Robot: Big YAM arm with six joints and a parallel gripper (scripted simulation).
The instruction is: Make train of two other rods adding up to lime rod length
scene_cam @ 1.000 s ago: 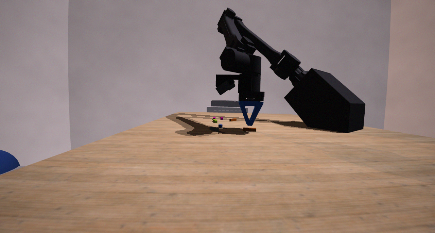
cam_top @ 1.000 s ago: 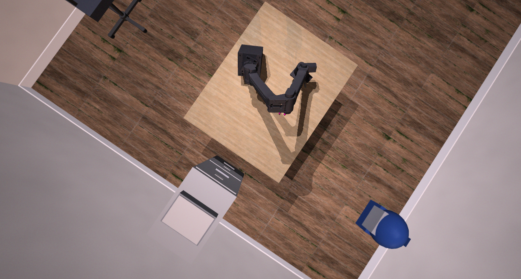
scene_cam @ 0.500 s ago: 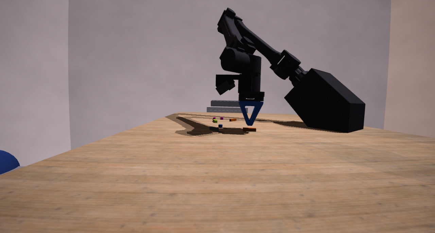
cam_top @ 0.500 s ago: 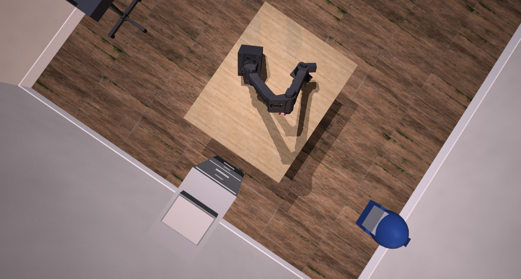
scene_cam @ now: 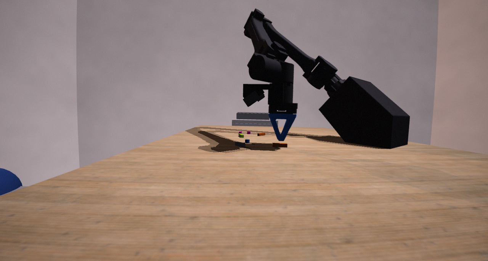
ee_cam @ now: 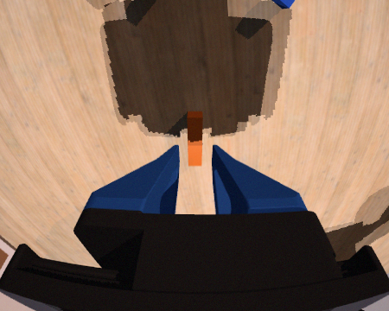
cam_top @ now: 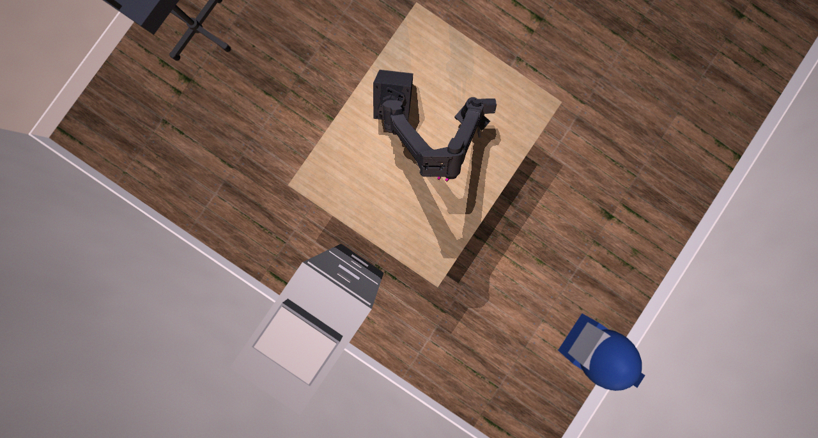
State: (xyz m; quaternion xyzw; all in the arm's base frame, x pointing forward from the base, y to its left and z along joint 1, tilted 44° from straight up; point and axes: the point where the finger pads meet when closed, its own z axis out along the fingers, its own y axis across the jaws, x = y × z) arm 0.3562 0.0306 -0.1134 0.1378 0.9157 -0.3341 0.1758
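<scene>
Rn, jaws (scene_cam: 281,139) part-open over orange rod (scene_cam: 279,144) (ee_cam: 194,140), blue rod (scene_cam: 247,141) (ee_cam: 285,3) nearby.

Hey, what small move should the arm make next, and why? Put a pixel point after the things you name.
I'd probably lower the gripper (scene_cam: 281,140) (ee_cam: 195,153) a little, straight down, before closing it. In the wrist view the nearest orange rod (scene_cam: 279,144) (ee_cam: 194,153) lines up with the gap between the open fingers, with space on both sides, and the exterior view suggests the fingertips are just above it.

Exterior view: near rod (scene_cam: 279,145) (ee_cam: 194,147) on table (cam_top: 360,166) (scene_cam: 238,198) (ee_cam: 52,108), below gripper (scene_cam: 281,140) (ee_cam: 195,153); second rod (scene_cam: 261,134) left, seemingly farther behind.
</scene>
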